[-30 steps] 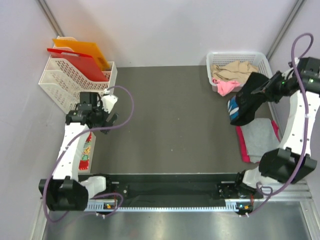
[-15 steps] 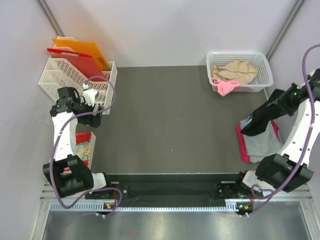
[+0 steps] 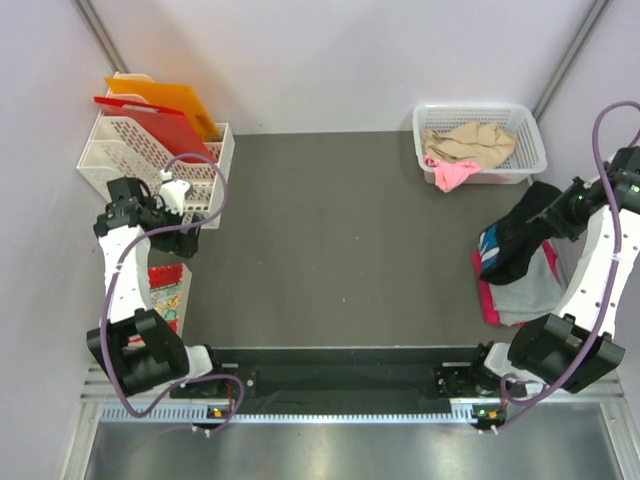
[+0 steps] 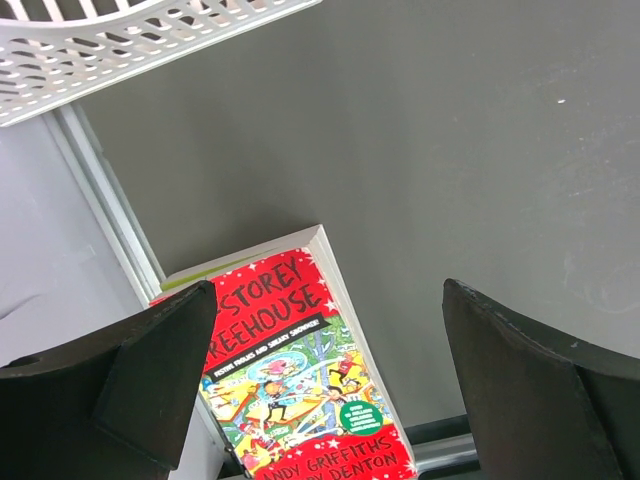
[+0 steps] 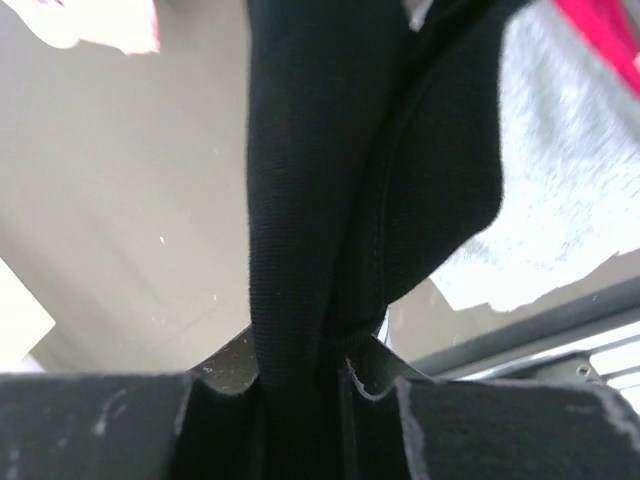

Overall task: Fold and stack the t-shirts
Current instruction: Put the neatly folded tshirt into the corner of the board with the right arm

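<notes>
My right gripper [image 3: 562,207] is shut on a fold of the black t-shirt [image 3: 512,246], which hangs from it over the right side of the table. In the right wrist view the black cloth [image 5: 330,150] is pinched between the jaws of the gripper [image 5: 322,392]. Below it a grey t-shirt [image 3: 532,292] lies flat on a magenta one [image 3: 484,292]. A beige t-shirt [image 3: 470,140] and a pink one [image 3: 451,176] sit in the white basket [image 3: 478,107]. At the far left my left gripper [image 4: 325,330] stands open with nothing between its fingers.
A red picture book [image 4: 300,390] lies at the table's left edge under the left gripper [image 3: 186,214]. A white file rack [image 3: 125,155] holding a red folder [image 3: 150,118] and an orange folder [image 3: 165,95] stands at the back left.
The right arm has swung right and toward the front with the black t-shirt, which now hangs over the grey one. The left arm pulled back to the left beside the file rack, then held still.
</notes>
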Controlling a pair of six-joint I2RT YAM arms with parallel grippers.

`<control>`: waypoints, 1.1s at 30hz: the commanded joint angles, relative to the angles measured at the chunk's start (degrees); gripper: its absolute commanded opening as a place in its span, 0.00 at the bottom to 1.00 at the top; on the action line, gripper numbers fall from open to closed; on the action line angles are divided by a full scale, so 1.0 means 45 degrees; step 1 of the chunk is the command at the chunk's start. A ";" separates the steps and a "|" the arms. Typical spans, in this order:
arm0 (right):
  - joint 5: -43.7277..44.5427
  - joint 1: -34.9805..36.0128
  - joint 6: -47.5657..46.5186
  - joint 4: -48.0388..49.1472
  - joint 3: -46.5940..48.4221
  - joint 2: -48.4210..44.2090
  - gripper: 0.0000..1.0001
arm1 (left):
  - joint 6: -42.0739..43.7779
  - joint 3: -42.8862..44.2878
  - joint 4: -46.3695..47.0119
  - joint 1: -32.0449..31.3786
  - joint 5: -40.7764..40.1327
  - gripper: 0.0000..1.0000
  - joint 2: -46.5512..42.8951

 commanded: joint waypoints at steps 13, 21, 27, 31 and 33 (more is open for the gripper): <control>0.2310 0.1426 0.0890 0.0319 0.0907 0.0985 0.00 | 0.0435 -0.0318 -0.0308 0.0282 0.0571 0.99 -0.0846; 0.7096 0.0197 0.1144 -0.0815 -0.0087 0.0497 0.00 | 0.0631 -0.0865 -0.0190 0.0477 0.0453 0.99 -0.1042; 0.7181 -0.0410 0.1065 -0.0935 -0.2624 0.0849 0.00 | 0.0709 -0.0592 -0.0190 0.0633 0.0415 0.99 -0.0808; 0.7238 -0.0410 0.1143 -0.0582 -0.3778 0.0614 0.23 | 0.0827 -0.0241 -0.0327 0.0711 0.0375 0.99 -0.0632; 0.7899 -0.0410 0.1339 -0.0835 -0.3663 0.0692 0.69 | 0.0924 -0.0162 -0.0366 0.0769 0.0375 0.99 -0.0573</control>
